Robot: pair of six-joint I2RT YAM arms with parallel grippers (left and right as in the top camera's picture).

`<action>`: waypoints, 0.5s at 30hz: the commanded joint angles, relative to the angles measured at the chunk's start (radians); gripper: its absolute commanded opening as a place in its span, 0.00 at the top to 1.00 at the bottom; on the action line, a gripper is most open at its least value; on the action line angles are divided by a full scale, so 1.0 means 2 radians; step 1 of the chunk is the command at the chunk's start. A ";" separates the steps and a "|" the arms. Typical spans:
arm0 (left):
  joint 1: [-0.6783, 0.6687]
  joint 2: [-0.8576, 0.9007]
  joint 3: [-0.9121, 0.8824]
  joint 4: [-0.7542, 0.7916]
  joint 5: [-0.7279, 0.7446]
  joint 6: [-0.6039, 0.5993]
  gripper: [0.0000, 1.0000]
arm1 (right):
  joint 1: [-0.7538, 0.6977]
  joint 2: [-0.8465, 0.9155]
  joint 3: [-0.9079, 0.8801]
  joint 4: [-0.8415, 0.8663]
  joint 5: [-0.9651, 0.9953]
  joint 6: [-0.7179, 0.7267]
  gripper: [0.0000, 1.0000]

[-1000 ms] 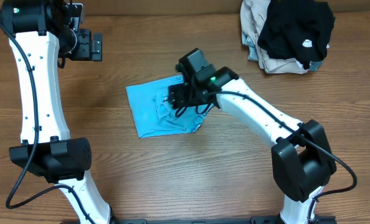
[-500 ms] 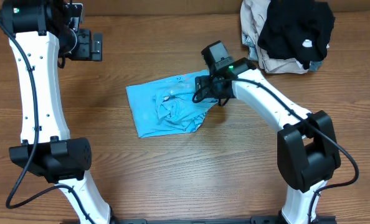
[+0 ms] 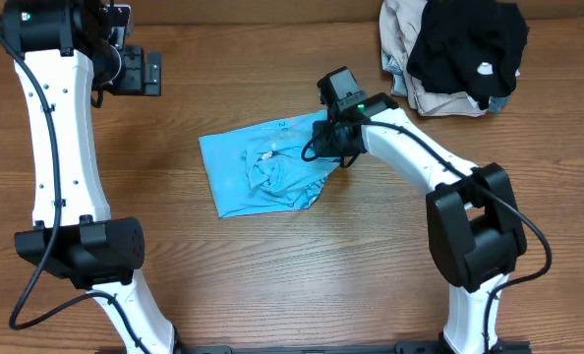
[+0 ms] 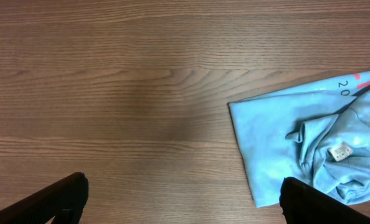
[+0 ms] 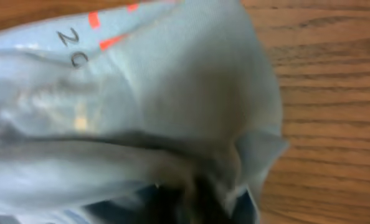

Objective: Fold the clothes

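Note:
A light blue garment (image 3: 258,172) lies crumpled on the wooden table (image 3: 174,275), with printed digits and red marks near its far right corner. My right gripper (image 3: 323,143) is down on that right edge. In the right wrist view the blue fabric (image 5: 141,81) fills most of the frame and its folds bunch into the jaws (image 5: 191,205), which are shut on it; the fingers are hidden by cloth. My left gripper (image 3: 140,71) hovers high at the back left, open and holding nothing. Its view shows the garment's left part (image 4: 309,149) and its wide-apart fingertips (image 4: 57,199).
A pile of other clothes (image 3: 454,49), black over beige, sits at the table's back right corner. The left arm's white links (image 3: 61,147) stand along the left side. Bare wood (image 4: 110,93) lies left of the garment.
My right gripper moved from the garment's middle to its right edge, then closed on the fabric there. The left arm has not moved.

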State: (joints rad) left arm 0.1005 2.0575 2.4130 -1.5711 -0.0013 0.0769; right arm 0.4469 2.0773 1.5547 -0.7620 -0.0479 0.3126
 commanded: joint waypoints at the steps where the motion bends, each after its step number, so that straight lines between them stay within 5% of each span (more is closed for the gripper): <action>1: 0.002 -0.001 0.008 0.005 -0.003 -0.006 0.00 | 0.002 0.000 0.010 0.017 -0.017 -0.003 0.96; 15: 0.002 -0.001 0.008 0.036 -0.005 -0.006 0.00 | 0.082 -0.001 0.176 -0.036 -0.091 -0.027 0.96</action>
State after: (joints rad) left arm 0.1005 2.0575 2.4130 -1.5089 -0.0017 0.0769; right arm 0.5552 2.0861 1.8618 -0.8352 -0.2012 0.2783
